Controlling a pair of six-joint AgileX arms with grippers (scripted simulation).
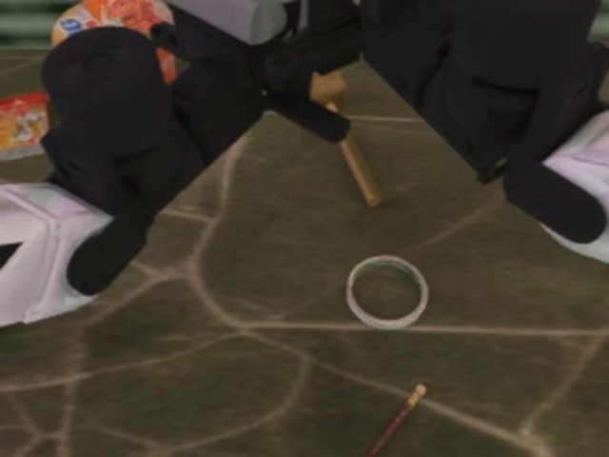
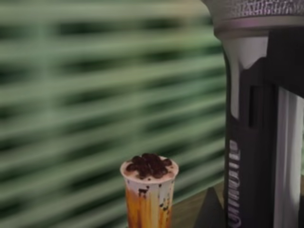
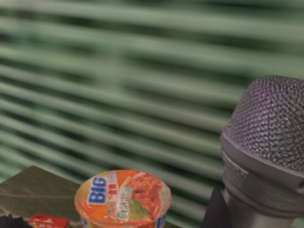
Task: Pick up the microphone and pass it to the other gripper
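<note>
Rounded grey-silver mesh microphone head [image 3: 271, 124], close to the camera, above a grey collar. Orange round instant-noodle cup with a printed lid marked "BIG" [image 3: 122, 195], standing on dark green tabletop [image 3: 28, 189]. Small red packet [image 3: 49, 221] just beside cup. Blurred green horizontal slats [image 3: 118, 85] behind.

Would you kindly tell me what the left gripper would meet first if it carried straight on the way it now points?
Most likely the drink cup near the table's edge, though depth is unclear; behind it only the green slatted wall. The microphone sits close beside the left gripper.
</note>
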